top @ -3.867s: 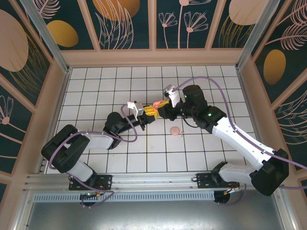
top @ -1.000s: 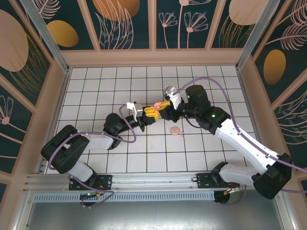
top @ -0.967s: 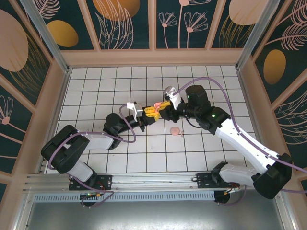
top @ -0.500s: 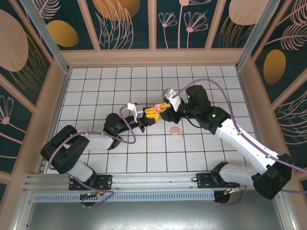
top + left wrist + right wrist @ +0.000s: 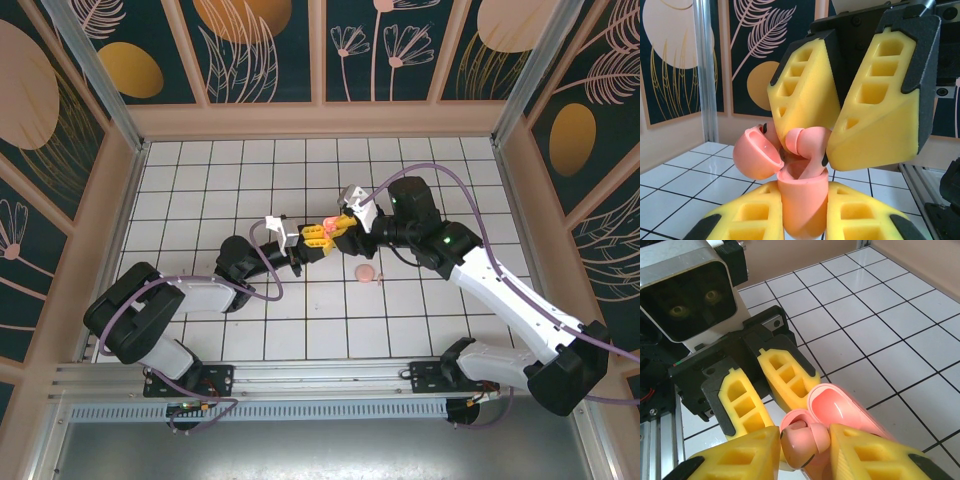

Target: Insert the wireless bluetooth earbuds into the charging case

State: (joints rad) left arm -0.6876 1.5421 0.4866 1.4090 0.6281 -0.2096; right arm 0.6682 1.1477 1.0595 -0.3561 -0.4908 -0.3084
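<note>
Your left gripper [image 5: 802, 216] clamps the open case [image 5: 802, 192] (lid [image 5: 754, 152] tipped aside). Your right gripper [image 5: 804, 445] pinches one earbud [image 5: 807, 142] at its mouth.

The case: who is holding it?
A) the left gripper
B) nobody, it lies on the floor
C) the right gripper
A: the case, lid open, sits clamped in the left gripper, while the right gripper holds an earbud at its mouth.

The right gripper [image 5: 805, 444] pinches a small pink rounded earbud [image 5: 812, 436], seemingly touching the open pink plastic charging case [image 5: 837, 410] in the left gripper [image 5: 760, 385].
</note>
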